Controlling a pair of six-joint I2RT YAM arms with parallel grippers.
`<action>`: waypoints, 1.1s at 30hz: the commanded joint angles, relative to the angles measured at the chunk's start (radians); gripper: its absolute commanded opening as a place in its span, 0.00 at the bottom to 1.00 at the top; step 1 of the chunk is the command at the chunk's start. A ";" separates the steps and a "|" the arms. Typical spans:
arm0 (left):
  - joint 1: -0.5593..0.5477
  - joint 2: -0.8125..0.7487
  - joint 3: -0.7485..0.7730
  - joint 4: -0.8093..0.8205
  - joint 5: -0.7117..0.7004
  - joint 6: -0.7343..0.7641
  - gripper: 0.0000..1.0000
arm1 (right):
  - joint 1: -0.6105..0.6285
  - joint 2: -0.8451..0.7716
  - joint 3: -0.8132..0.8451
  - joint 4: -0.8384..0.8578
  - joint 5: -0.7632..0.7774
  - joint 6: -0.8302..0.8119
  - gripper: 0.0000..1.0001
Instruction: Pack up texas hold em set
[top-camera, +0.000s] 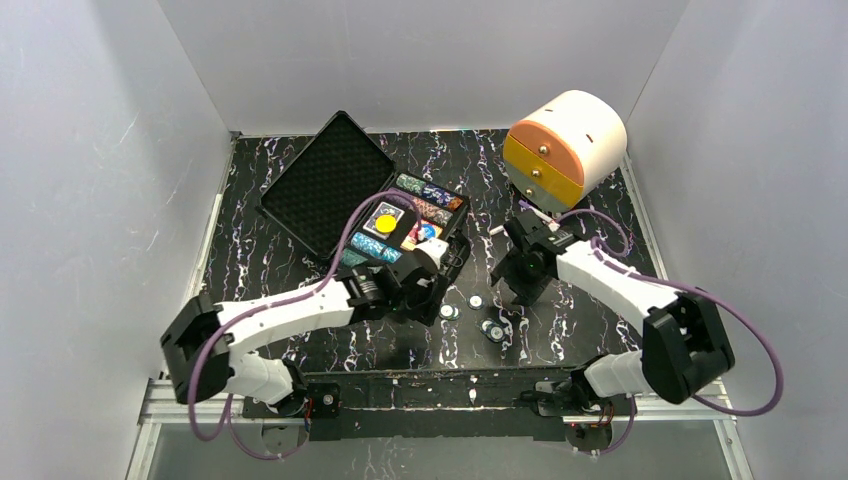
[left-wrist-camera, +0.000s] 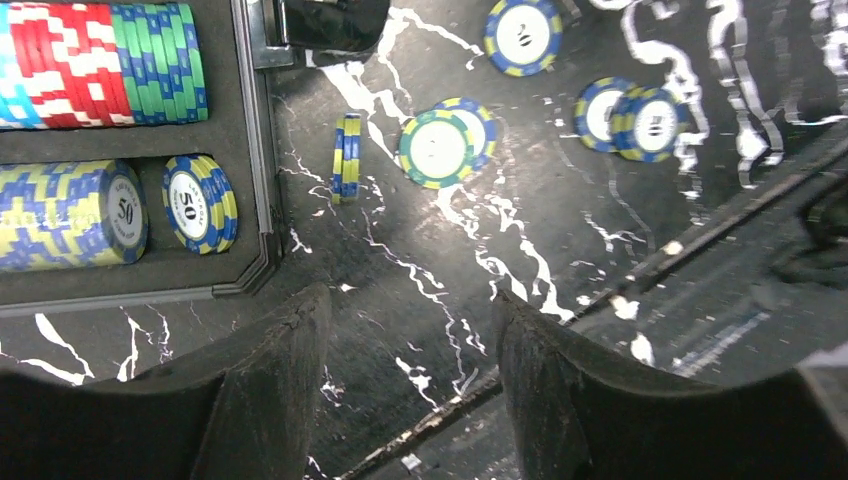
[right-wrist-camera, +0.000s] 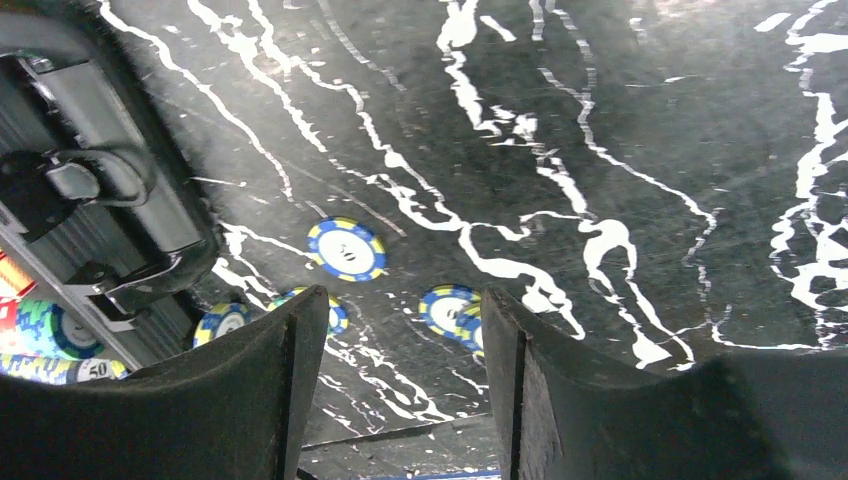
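Veined black worktop (top-camera: 250, 268), grey walls (top-camera: 100, 150).
Open black case (top-camera: 330, 185) at 11 o'clock; loose blue-yellow chips (top-camera: 492, 328) centre; left claw (left-wrist-camera: 410, 370), right claw (right-wrist-camera: 400, 370) part-open, empty.

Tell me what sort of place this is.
Probably a robot test booth, not a home: plain white walls box in a black marbled table, two white arms are bolted at its near edge, and a poker case lies open.
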 joint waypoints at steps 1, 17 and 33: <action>-0.016 0.085 0.058 -0.001 -0.110 -0.018 0.57 | -0.043 -0.092 -0.078 0.040 -0.010 -0.010 0.65; -0.010 0.329 0.127 0.055 -0.165 0.064 0.60 | -0.086 -0.081 -0.067 0.060 -0.046 -0.078 0.66; 0.044 0.434 0.154 0.048 -0.137 0.081 0.28 | -0.108 -0.072 -0.038 0.066 -0.025 -0.115 0.66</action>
